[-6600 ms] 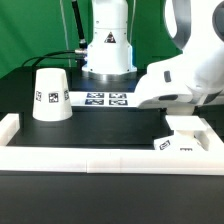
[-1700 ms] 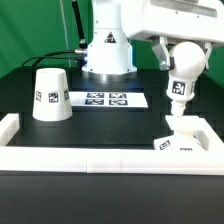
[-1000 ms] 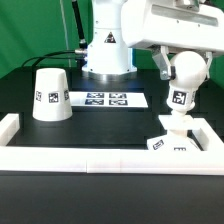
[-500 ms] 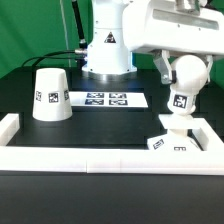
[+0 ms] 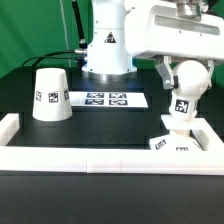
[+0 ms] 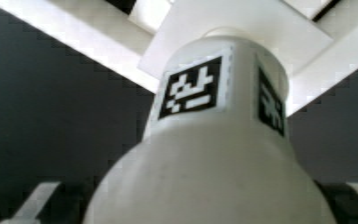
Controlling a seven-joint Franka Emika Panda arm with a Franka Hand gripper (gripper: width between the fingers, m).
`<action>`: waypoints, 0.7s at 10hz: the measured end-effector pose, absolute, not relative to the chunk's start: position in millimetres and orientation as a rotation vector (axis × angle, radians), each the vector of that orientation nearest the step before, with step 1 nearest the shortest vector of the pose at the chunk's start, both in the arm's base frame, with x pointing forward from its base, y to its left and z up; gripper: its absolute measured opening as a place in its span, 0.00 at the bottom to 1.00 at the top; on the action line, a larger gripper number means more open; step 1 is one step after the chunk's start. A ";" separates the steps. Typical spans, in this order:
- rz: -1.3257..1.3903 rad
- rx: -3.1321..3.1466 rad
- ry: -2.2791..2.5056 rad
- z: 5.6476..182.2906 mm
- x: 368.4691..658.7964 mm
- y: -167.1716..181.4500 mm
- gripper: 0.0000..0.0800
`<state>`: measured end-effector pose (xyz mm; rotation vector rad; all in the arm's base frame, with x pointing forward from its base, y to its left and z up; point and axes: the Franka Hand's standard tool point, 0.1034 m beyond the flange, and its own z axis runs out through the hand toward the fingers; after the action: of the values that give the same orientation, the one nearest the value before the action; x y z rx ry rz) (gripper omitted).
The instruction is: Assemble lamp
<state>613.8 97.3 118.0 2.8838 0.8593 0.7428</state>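
My gripper [image 5: 188, 72] is shut on the round bulb [image 5: 189, 78] and holds it upright, stem down. The tagged stem [image 5: 181, 106] points at the flat square base [image 5: 183, 142], which lies at the exterior view's right against the rail. The stem's end is at the base's middle; I cannot tell whether it is seated. In the wrist view the bulb [image 6: 202, 160] fills the picture, its tagged stem [image 6: 197, 85] runs down to the base [image 6: 105, 35], and dark fingers [image 6: 30, 200] show at both sides. The tapered shade [image 5: 50, 95] stands mouth down at the left.
The marker board [image 5: 105, 99] lies flat in front of the arm's white pedestal [image 5: 107, 50]. A low white border rail [image 5: 90, 160] runs along the front and turns up at both ends. A black cable lies behind the shade.
Over the last seconds the gripper has come down with the bulb, so the stem has dropped from above the base to its middle. The shade has not moved, but the base has shifted slightly.
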 end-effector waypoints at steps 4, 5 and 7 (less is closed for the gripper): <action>0.742 2.884 0.859 117.5 613.6 97.2 0.87; 0.740 2.885 0.859 117.0 612.3 96.6 0.87; 0.732 2.886 0.857 118.1 607.9 94.6 0.87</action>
<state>607.9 94.6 118.1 2.8857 0.8573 0.7317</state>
